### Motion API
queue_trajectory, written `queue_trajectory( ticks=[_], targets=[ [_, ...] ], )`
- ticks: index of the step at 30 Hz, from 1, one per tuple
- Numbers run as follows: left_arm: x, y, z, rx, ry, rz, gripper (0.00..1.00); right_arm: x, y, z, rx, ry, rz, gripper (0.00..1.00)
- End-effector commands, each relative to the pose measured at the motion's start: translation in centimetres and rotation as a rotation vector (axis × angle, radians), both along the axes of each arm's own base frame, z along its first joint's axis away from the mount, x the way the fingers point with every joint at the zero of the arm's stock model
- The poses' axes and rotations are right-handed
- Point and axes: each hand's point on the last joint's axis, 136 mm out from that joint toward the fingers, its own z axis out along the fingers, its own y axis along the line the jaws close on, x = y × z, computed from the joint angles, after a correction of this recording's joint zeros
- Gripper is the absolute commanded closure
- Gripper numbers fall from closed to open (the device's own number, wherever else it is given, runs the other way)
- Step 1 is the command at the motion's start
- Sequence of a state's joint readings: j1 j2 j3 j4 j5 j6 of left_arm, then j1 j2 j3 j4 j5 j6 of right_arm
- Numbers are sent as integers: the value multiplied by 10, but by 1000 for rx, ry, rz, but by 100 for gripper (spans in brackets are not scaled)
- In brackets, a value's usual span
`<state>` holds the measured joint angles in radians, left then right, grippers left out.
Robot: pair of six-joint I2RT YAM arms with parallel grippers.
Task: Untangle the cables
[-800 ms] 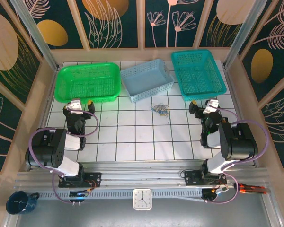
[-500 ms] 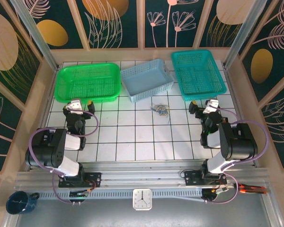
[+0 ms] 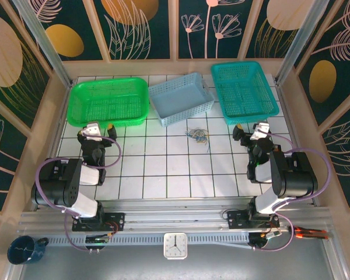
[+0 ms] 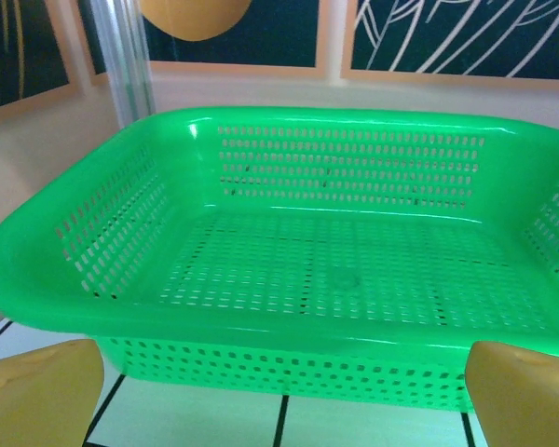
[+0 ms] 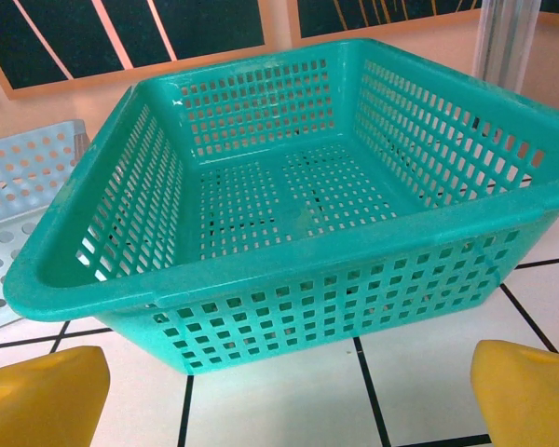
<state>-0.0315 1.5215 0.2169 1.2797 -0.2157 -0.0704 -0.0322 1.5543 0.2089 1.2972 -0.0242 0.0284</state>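
In the top view, three baskets are lined along the far edge of the white-tiled table (image 3: pixel 163 169): a green basket (image 3: pixel 76 108), a pale blue basket (image 3: pixel 189 111) and a teal basket (image 3: pixel 245 114). Only the perforated floor is seen inside each. The cables (image 3: pixel 197 136) are seen as a small tangle on the tiles just in front of the pale blue basket, between the two arms and well apart from both. Both arms are reached forward over the tiles. The left gripper (image 3: pixel 98 126) is pointed at the green basket, the right gripper (image 3: pixel 250 126) at the teal one.

In the left wrist view, the green basket (image 4: pixel 261 326) is faced squarely, and the left gripper (image 4: pixel 281 405) is held wide apart, its yellow pads (image 4: pixel 37 391) at the lower corners.

In the right wrist view, the teal basket (image 5: pixel 289 256) is seen with the pale blue basket (image 5: pixel 19 186) beside it. The right gripper (image 5: pixel 289 405) is likewise spread wide, with nothing clasped between its pads (image 5: pixel 42 396).
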Motion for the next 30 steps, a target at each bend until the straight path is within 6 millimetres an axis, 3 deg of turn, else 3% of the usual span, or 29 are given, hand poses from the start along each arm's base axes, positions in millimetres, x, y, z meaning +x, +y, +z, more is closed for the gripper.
queue_trajectory(
  ticks=[1, 19, 25, 30],
  targets=[
    [-4, 14, 10, -36, -55, 80, 1, 5, -1, 6, -12, -20, 2, 1],
    [-7, 18, 11, -44, -67, 104, 1, 5, -1, 6, -11, -20, 0, 1],
    [-14, 17, 26, -39, -96, 95, 1, -8, -5, 31, -14, -74, -34, 1],
    [-15, 20, 55, -81, -91, 117, 1, -25, -17, 57, 36, -104, -139, 1]
  ],
)
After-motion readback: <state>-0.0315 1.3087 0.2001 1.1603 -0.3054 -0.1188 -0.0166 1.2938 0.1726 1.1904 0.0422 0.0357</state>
